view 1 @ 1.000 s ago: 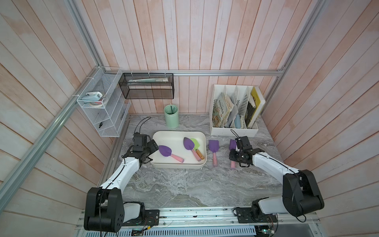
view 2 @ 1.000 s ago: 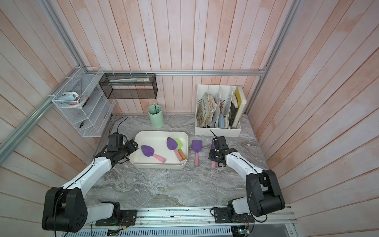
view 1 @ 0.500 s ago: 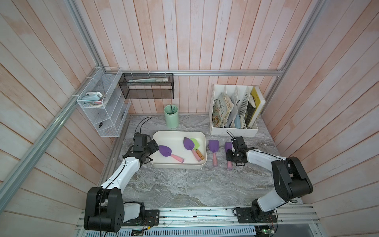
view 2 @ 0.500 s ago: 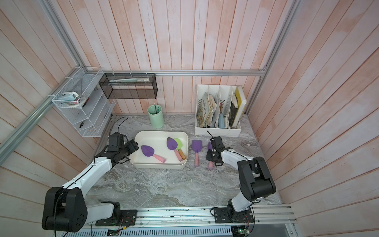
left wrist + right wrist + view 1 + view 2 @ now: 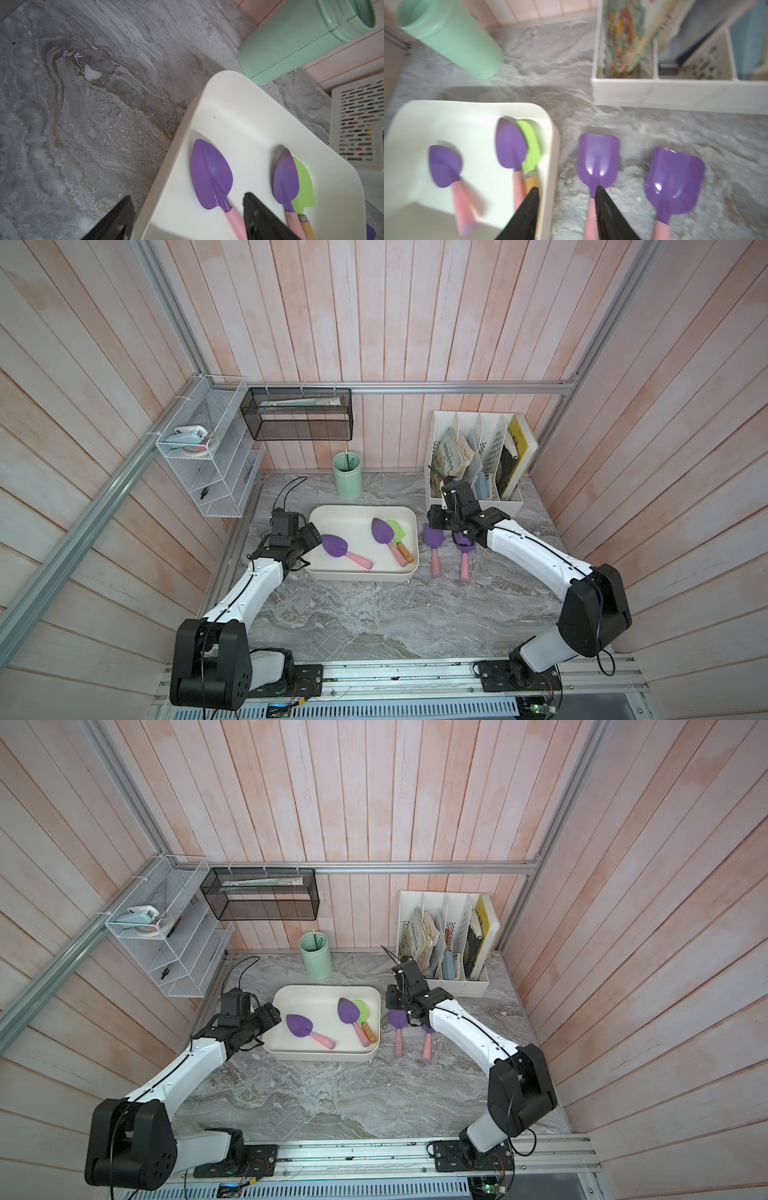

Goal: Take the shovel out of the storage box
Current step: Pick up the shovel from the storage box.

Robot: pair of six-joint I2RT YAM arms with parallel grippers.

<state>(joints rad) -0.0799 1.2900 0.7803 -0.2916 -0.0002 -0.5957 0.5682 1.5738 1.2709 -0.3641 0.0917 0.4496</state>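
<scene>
Your right gripper (image 5: 566,188) is letting go: jaws parting, empty, leaving the square-bladed purple shovel with pink handle (image 5: 673,180) lying on the grey marble table (image 5: 374,614) beside the shallow cream-white plastic storage box (image 5: 361,576). Three shovels (image 5: 334,545) are waiting inside; your left gripper (image 5: 187,196) is hanging wide open, empty.

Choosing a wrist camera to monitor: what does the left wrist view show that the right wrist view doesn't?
Left wrist only: the open left gripper, one finger over the grey marble table, the other over the shallow cream-white plastic storage box. Right wrist only: the open right gripper, the whole blades of two square-bladed purple shovels with pink handles on the table beside the box, and the white file rack's book-filled compartments. Both: the box, the mint-green cup, and inside the box two pointed purple pink-handled shovels and a green wooden-handled one.
</scene>
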